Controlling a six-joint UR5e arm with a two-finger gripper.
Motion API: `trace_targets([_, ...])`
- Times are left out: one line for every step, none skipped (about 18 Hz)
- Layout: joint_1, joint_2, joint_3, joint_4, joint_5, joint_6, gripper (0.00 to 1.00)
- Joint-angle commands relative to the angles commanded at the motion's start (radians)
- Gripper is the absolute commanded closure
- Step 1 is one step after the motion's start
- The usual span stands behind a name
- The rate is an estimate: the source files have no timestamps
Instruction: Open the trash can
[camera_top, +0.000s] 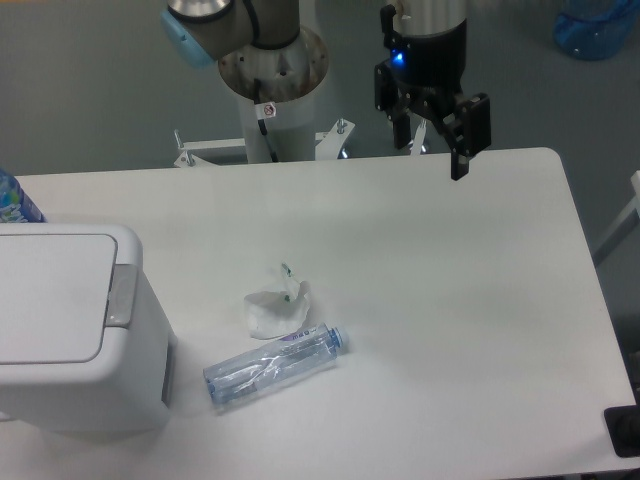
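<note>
While its flat inset lid (50, 297) lies closed, the trash can (80, 340) stands at the near left corner of the table (450, 300), and the left edge of the picture cuts part of it away, so what is inside cannot be seen. It is a boxy bin of smooth white plastic with rounded corners. A grey push latch (121, 295) sits on the right edge of the lid, so this side of the bin faces toward the middle of the table; how far the bin runs to the left cannot be told. Near its right side a clear plastic bottle (275, 366) lies flat on the table, with its blue cap pointing to the right and a little away from the camera; it looks empty and slightly crushed. Just behind the bottle lies a small crumpled piece of white paper (273, 308). Behind the bin, at the left edge, a part of a blue object (15, 200) is visible. The gripper (437, 140) hangs in the air above the far edge of the table, well apart from the bin, with its black jaws spread and nothing between them.
</note>
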Motion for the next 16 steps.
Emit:
trace_targets([0.000, 0.000, 0.000, 0.000, -0.002, -0.002, 0.00])
trace_targets([0.000, 0.000, 0.000, 0.000, -0.002, -0.002, 0.00])
trace_targets([-0.002, 0.000, 0.000, 0.000, -0.002, -0.003, 0.00])
trace_targets([-0.002, 0.002, 0.000, 0.000, -0.006, -0.005, 0.00])
trace_targets([-0.003, 0.002, 0.000, 0.000, -0.014, -0.018, 0.00])
trace_targets([-0.003, 0.000, 0.002, 0.000, -0.026, -0.058, 0.00])
trace_targets([-0.005, -0.002, 0.003, 0.002, -0.035, -0.118, 0.00])
trace_targets([-0.006, -0.005, 0.008, 0.003, -0.040, -0.183, 0.00])
trace_targets([-0.011, -0.008, 0.011, 0.015, -0.043, -0.252, 0.00])
trace_targets([-0.024, -0.014, 0.011, 0.038, -0.054, -0.324, 0.00])
trace_targets([-0.047, -0.017, 0.008, 0.069, -0.061, -0.403, 0.00])
trace_targets([-0.072, -0.026, 0.005, 0.099, -0.064, -0.484, 0.00])
trace_targets([-0.095, -0.035, 0.006, 0.132, -0.064, -0.570, 0.00])
trace_targets([-0.118, -0.044, 0.006, 0.165, -0.067, -0.657, 0.00])
trace_targets([-0.142, -0.058, 0.006, 0.198, -0.071, -0.748, 0.00])
trace_targets([-0.167, -0.069, 0.005, 0.233, -0.071, -0.834, 0.00])
